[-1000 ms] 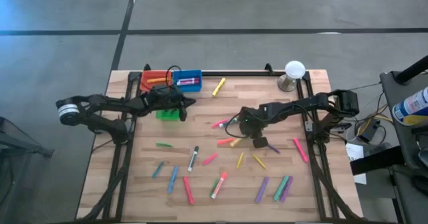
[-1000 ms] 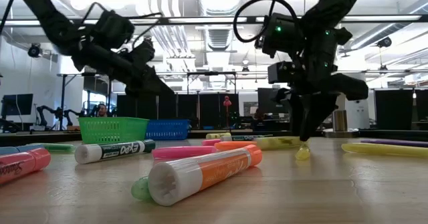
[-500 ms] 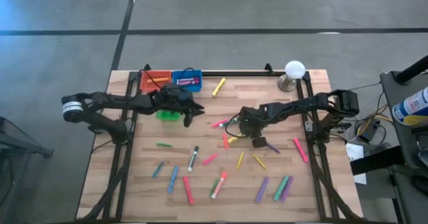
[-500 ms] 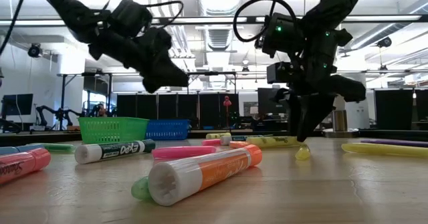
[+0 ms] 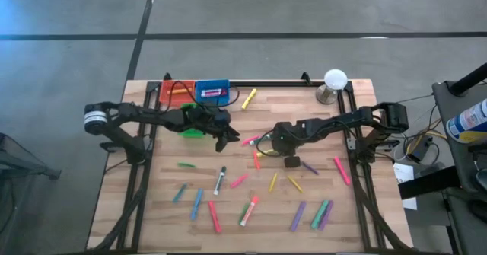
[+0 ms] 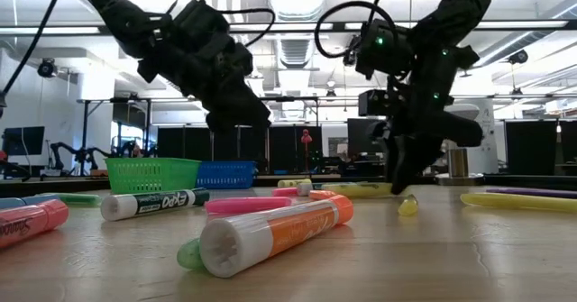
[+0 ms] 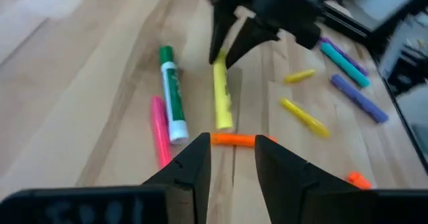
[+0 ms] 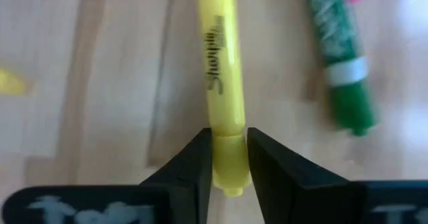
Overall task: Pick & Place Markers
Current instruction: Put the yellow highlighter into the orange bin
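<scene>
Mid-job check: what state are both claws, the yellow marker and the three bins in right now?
left claw: open, empty
right claw: shut on yellow marker
yellow marker: gripped at one end, not yet lifted
blue bin: not empty
red bin: not empty
green bin: contents hidden

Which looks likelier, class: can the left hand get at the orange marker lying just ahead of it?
Probably yes. The left hand hangs open right over the orange marker with nothing between them. The right hand is busy nearby on the yellow marker, which could crowd it.
</scene>
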Controlling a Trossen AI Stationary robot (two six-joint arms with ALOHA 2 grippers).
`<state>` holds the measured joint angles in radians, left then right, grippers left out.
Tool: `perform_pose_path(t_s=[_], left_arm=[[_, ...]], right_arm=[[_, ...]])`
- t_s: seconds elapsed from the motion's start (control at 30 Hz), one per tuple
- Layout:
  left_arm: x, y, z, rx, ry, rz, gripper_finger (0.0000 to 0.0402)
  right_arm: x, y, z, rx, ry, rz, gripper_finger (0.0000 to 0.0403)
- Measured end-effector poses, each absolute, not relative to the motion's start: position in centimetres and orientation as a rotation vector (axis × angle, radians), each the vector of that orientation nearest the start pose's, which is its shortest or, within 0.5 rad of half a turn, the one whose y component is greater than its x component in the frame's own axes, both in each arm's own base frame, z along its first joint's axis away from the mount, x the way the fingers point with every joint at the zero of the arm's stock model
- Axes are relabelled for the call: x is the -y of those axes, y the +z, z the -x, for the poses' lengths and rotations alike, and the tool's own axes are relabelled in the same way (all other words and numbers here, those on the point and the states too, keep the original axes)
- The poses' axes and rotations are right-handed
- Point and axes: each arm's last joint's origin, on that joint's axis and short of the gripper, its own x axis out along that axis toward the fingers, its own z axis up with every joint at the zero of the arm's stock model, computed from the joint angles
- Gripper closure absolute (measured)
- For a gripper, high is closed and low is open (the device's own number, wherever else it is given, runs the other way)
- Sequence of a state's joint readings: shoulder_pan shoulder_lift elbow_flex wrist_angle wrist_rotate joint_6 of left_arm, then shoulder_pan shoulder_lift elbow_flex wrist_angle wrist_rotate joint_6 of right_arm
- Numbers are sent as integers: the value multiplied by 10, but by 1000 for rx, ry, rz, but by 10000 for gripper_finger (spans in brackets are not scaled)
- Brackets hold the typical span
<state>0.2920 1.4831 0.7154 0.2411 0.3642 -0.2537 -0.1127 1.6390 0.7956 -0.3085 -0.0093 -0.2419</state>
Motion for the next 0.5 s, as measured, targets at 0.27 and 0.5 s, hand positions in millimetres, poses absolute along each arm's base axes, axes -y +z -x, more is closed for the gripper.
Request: perform_pose_path(t_s=[0.27,0.5], left_arm=[[-66,190,-291,-574,-6,560,291],[-50,199,-299,-581,-25,599,291]], right_arm=[[16,164,-308,-1070,-99,432,344],[-6,194,-327,-979,-105,604,339]])
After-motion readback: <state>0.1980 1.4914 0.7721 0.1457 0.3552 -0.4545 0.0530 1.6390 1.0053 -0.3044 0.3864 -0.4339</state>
